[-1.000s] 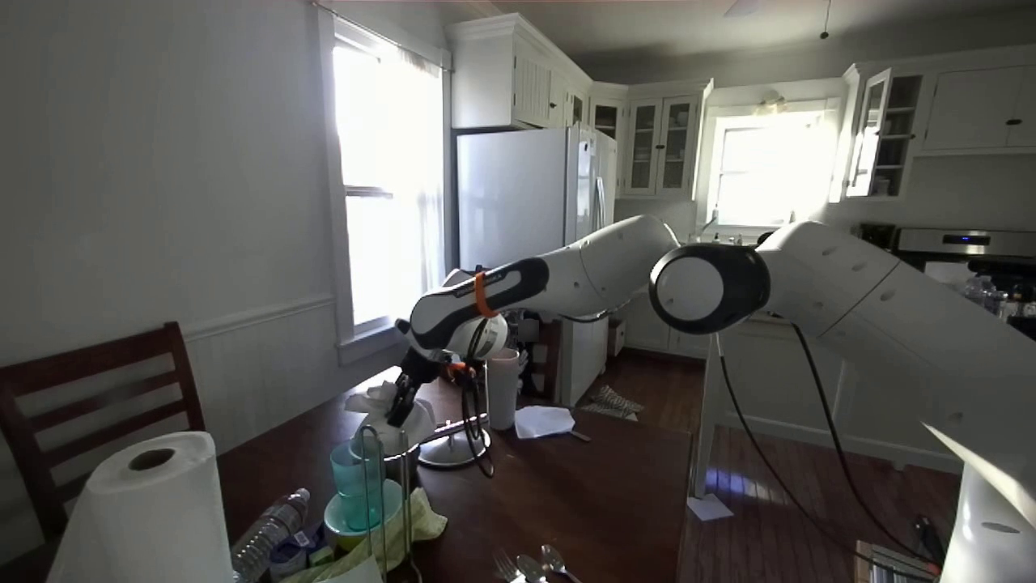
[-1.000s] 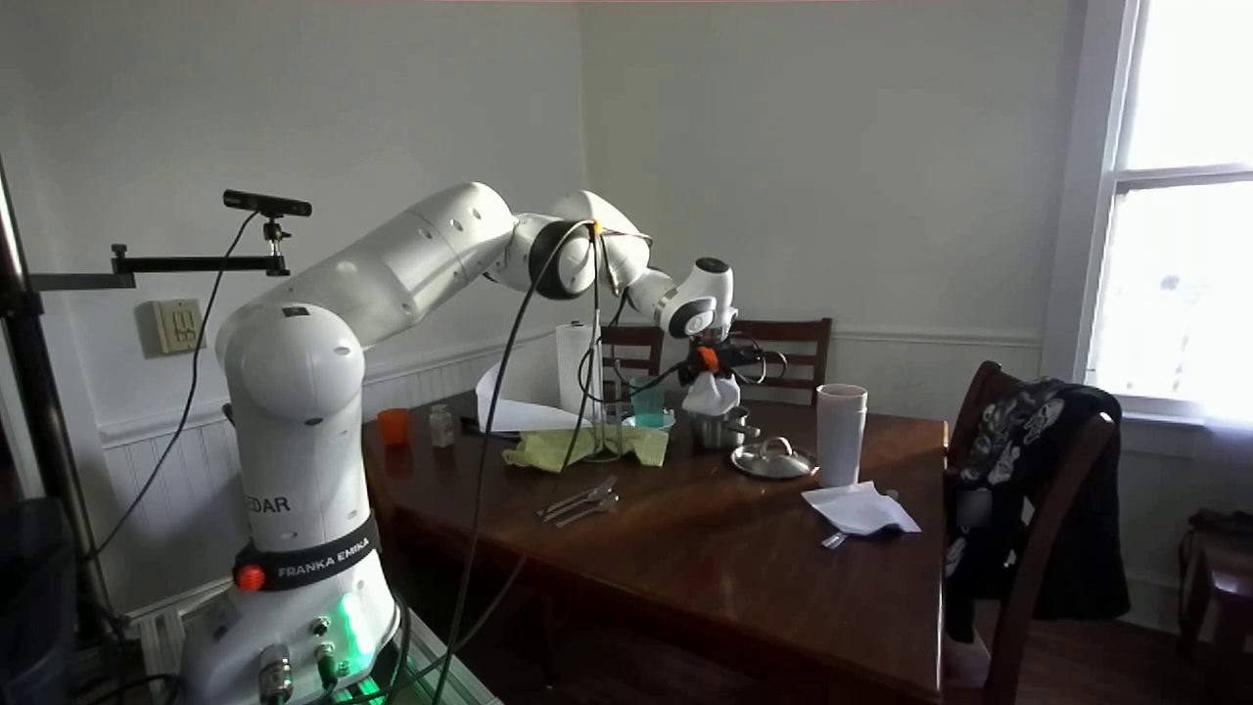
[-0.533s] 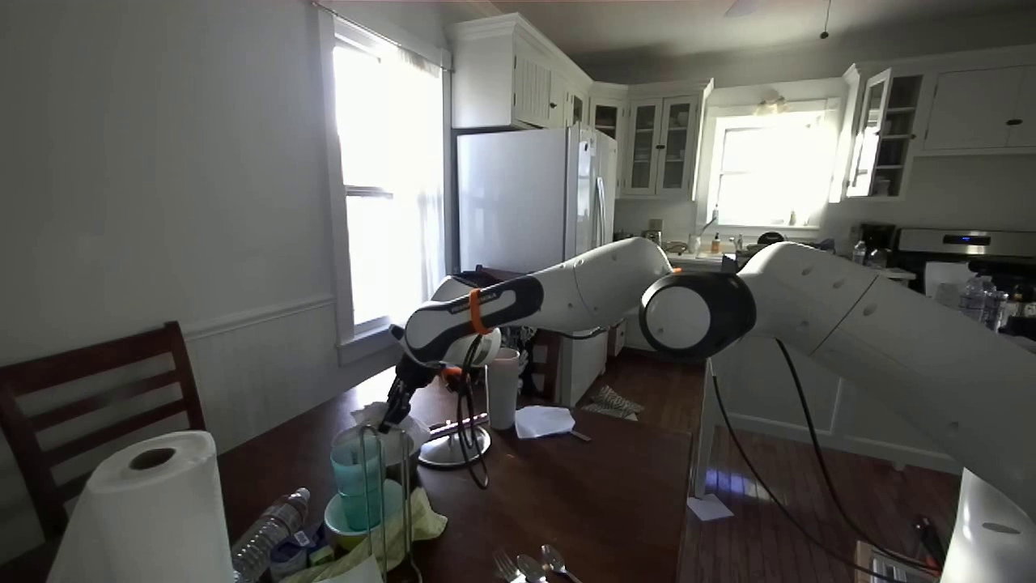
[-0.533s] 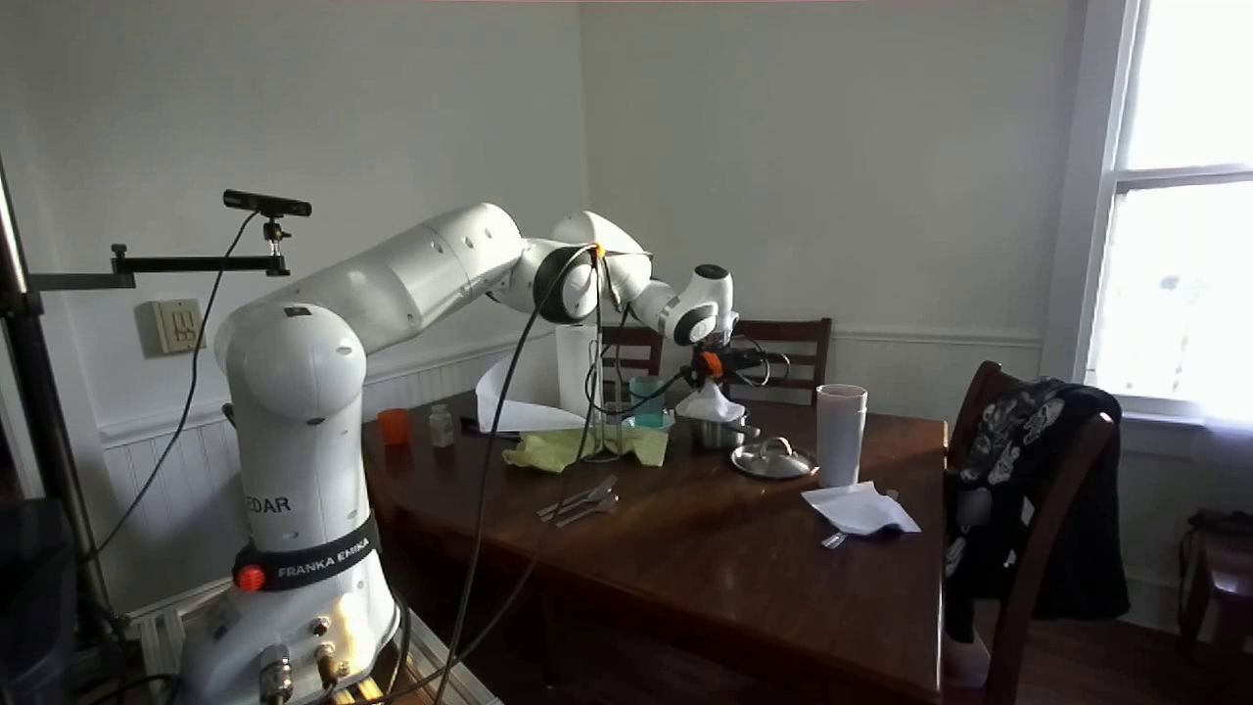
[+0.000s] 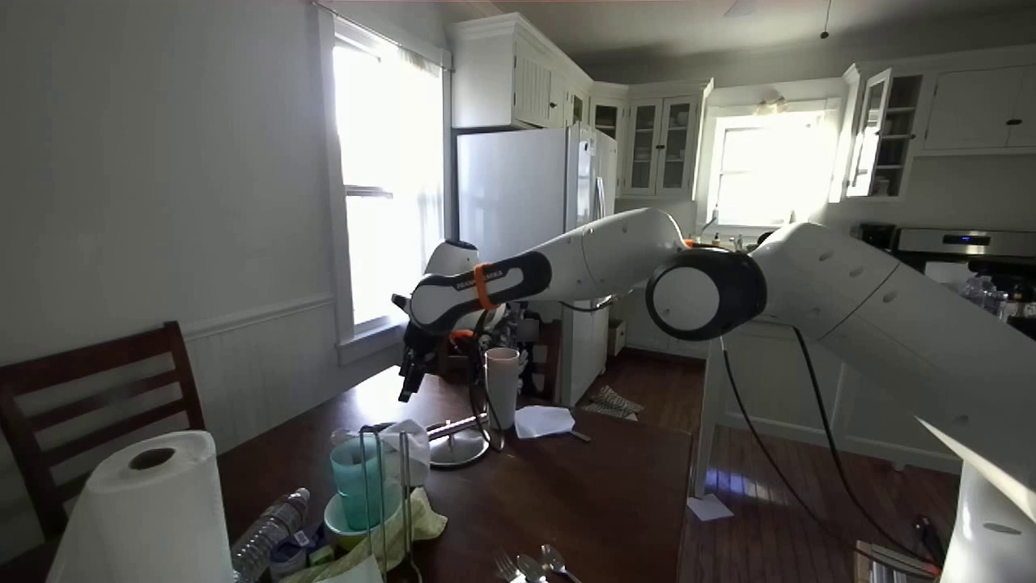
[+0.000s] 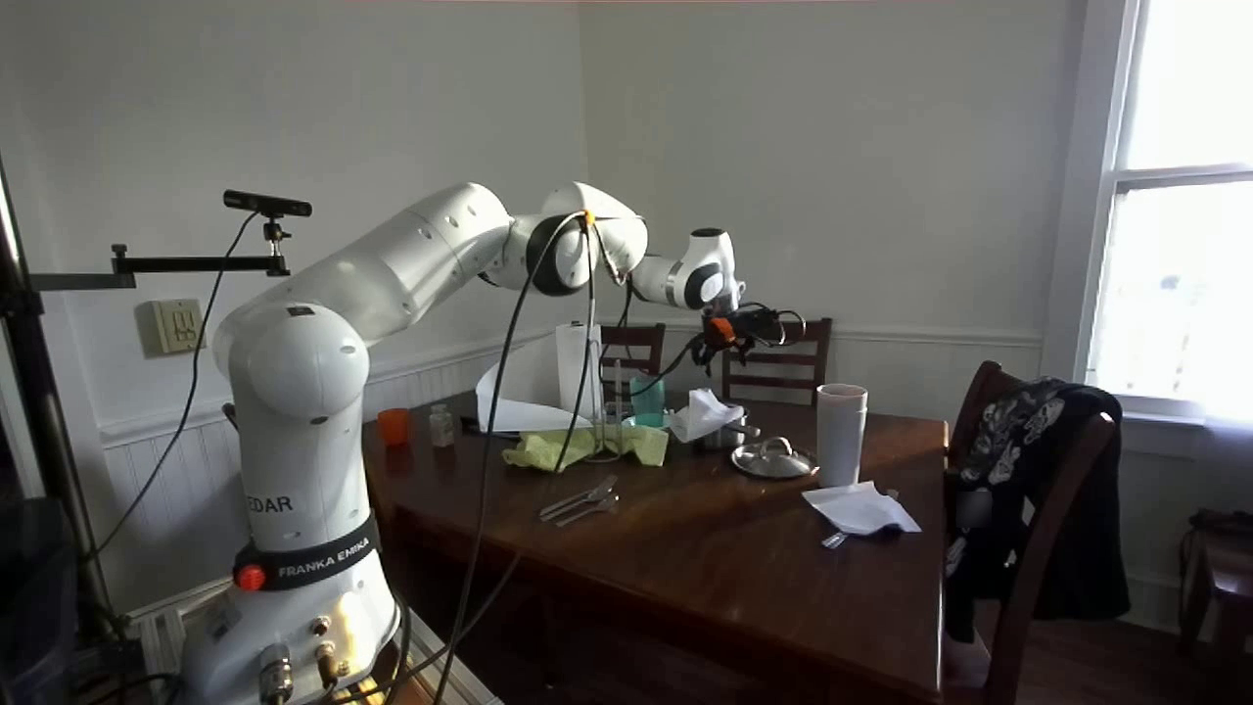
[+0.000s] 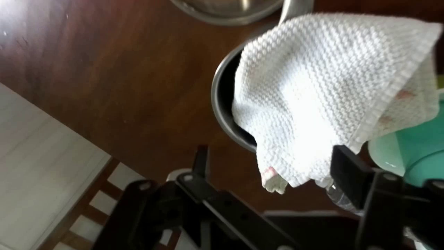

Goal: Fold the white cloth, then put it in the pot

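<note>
The white cloth lies bunched over the metal pot in the wrist view. Much of the pot's mouth is covered, and cloth edges hang past the rim towards the teal cup. How much of the cloth sits inside cannot be seen. In both exterior views the cloth droops over one side of the pot. My gripper has its fingers spread wide, with nothing held. It hovers above the cloth and apart from it, as an exterior view shows with the gripper in the air.
The pot's lid rests on the table beside it. Close by stand a tall white cup and a wire stand. A yellow-green cloth, cutlery and a paper towel roll are also on the table.
The gripper was shut on the cloth over the pot and went down with it. Now it has let go and risen, and the cloth has slumped over the pot's side.
</note>
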You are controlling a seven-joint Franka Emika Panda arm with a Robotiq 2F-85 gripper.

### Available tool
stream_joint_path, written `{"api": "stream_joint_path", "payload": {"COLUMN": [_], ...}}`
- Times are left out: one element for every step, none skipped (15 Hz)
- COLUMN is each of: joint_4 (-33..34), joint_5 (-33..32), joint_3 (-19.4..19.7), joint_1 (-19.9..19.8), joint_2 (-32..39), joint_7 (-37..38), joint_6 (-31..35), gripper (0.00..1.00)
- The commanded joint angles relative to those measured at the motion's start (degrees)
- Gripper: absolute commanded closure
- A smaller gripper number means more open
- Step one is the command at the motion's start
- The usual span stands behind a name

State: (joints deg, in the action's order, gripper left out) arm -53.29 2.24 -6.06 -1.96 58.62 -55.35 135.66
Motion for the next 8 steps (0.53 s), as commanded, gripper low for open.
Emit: {"api": "stream_joint_path", "payload": {"joint_4": [-11.31, -13.32, -16.02, -18.31, -20.65, -11.57, -12.72, -12.53], "joint_5": [-4.95, -6.22, -7.69, -8.68, -8.94, -7.57, -7.68, -7.64], "joint_3": [3.33, 4.12, 5.35, 5.99, 6.09, 3.78, 3.79, 3.68], "joint_1": [0.19, 0.39, 0.83, 1.02, 0.89, -0.53, -0.67, -0.74], "joint_2": [-10.42, -12.30, -14.50, -16.48, -18.37, -11.80, -12.90, -12.89], "joint_7": [3.33, 3.61, 5.13, 6.74, 8.60, 5.20, 5.57, 5.53], "joint_6": [-8.01, -10.05, -11.35, -13.52, -15.61, -13.82, -14.36, -14.36], "gripper": [0.00, 0.00, 0.00, 0.00, 0.00, 0.00, 0.00, 0.00]}}
